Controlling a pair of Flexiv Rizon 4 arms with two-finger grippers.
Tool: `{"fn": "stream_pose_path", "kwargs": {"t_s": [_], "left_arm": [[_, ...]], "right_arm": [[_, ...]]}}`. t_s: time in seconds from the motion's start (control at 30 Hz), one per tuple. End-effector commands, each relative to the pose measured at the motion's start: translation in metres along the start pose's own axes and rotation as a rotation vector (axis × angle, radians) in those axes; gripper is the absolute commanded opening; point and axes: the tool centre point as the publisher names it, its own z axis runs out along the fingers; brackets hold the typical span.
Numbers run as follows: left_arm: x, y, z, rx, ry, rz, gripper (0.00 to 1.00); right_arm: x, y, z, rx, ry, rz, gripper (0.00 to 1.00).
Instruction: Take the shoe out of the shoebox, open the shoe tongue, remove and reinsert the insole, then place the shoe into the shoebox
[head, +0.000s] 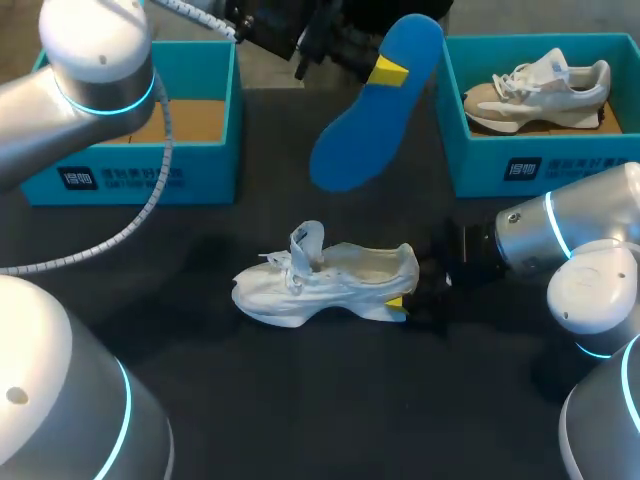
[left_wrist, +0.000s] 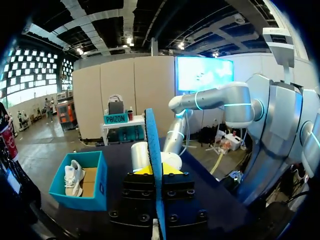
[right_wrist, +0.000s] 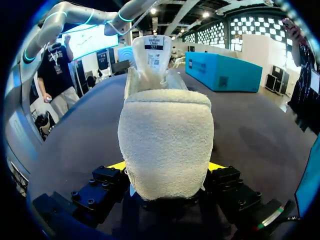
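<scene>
The counter (head: 300, 400) is a wide, flat, matte black surface. Two teal cardboard shoeboxes with straight walls stand at its far side. The left shoebox (head: 200, 165) shows a brown cardboard floor. The right shoebox (head: 480, 160) holds a second shoe (head: 540, 88), beige and white, sitting upright on its sole.

The white shoe (head: 320, 282) stands upright on its thick sole in the middle of the counter, well apart from both boxes. Its padded tongue (head: 308, 240) is lifted up and its laces hang loose. The heel is covered with a soft, fuzzy cloth. The right tool (head: 400, 302) is clenched on this heel, with one yellow tip on each side.

The insole (head: 375, 105) is blue, thin and smooth, with a long rounded outline. It is held in the air above the counter, between the two shoeboxes. The left tool (head: 390, 72) grasps it, with both fingers pressing on its flat faces.
</scene>
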Motion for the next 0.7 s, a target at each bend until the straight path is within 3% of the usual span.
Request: {"fn": "stream_pose_path", "kwargs": {"t_s": [0.03, 0.4, 0.57, 0.7], "left_arm": [[0.004, 0.001, 0.000, 0.002, -0.019, 0.000, 0.00], [0.004, 0.001, 0.000, 0.002, -0.019, 0.000, 0.00], [0.018, -0.004, -0.006, 0.147, -0.051, -0.164, 0.00], [0.025, -0.009, -0.004, 0.207, -0.041, -0.280, 0.00]], "right_arm": [[-0.002, -0.003, 0.001, 0.002, 0.000, 0.000, 0.00], [-0.002, -0.003, 0.001, 0.002, 0.000, 0.000, 0.00], [-0.002, -0.003, 0.001, 0.002, 0.000, 0.000, 0.00], [-0.002, -0.003, 0.001, 0.002, 0.000, 0.000, 0.00]]}}
